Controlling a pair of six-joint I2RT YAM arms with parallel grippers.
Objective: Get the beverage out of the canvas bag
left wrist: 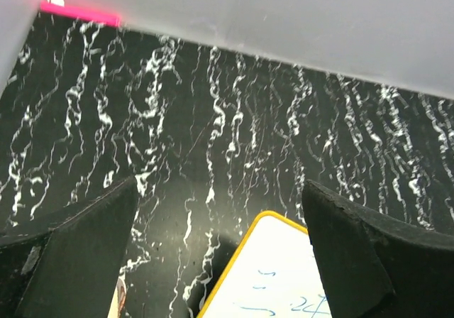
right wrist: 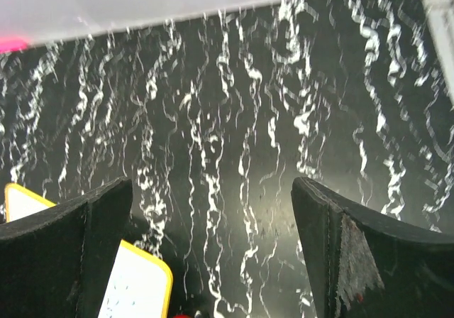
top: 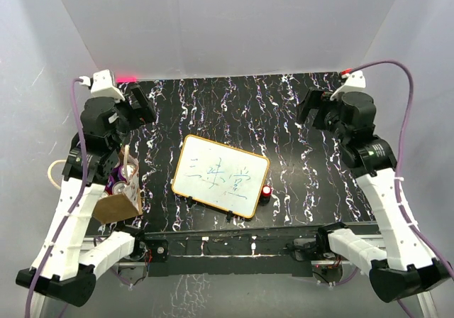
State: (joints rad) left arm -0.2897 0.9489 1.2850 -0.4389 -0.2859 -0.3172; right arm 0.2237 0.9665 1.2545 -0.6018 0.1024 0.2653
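The canvas bag (top: 117, 206), where do I find it?
– You find it at the near left edge of the table (top: 234, 112), close against the left arm's forearm, which hides part of it. Its tan side faces the overhead camera and its mouth points toward the far wall.

What is in it?
– You can make out the beverage (top: 120, 187) cans in the mouth: silvery tops and a strip of purple. They sit inside the bag, not yet taken out. Whether anything else is in there, you cannot tell.

Counts?
– One bag, at least two cans, one white board (top: 221, 176) with blue writing lying flat mid-table, and one small red thing (top: 266, 192) just beside the board's right edge.

And the grippers?
– Two. Your left gripper (left wrist: 218, 187) has its fingers spread wide with nothing between them, raised over the far left of the table, apart from the bag. Your right gripper (right wrist: 211, 183) is spread the same way, holding nothing, over the far right and well apart from the bag.
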